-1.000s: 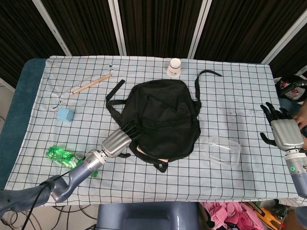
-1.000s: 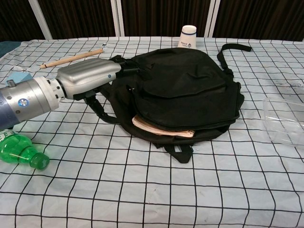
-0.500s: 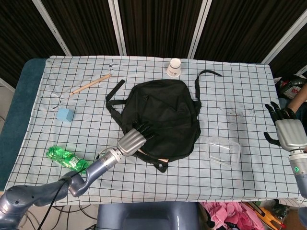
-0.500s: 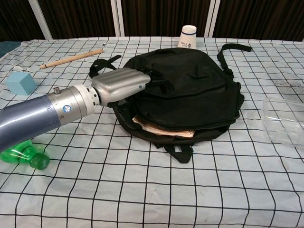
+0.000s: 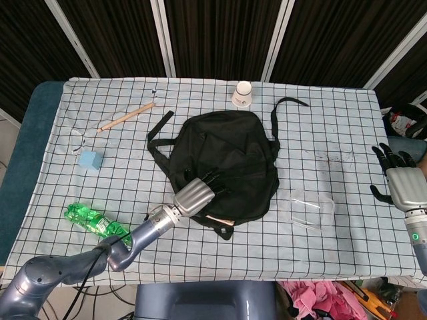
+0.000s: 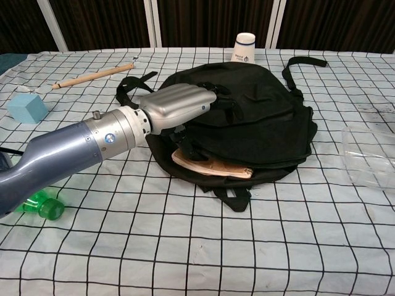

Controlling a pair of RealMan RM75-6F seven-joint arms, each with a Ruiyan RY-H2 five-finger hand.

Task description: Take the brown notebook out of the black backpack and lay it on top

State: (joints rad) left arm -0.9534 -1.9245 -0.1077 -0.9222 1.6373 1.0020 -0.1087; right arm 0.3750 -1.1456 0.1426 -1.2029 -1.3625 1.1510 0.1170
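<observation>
Brown notebook [image 6: 210,166] poking from black backpack [image 6: 247,117], left robot hand [image 6: 179,106] poss. gripping flap, right robot hand [image 5: 402,183] spread, clear tray [image 5: 311,211] nearby

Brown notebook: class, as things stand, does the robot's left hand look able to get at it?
Probably yes. The left hand rests on the black backpack just above the opening, where the brown notebook's edge pokes out uncovered; only the flap lies between them.

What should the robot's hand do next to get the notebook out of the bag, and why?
Probably lift the flap with the left hand to uncover the brown notebook. The hand rests on top of the black backpack, closing on its flap, while the notebook pokes out of the opening just below it.
</observation>
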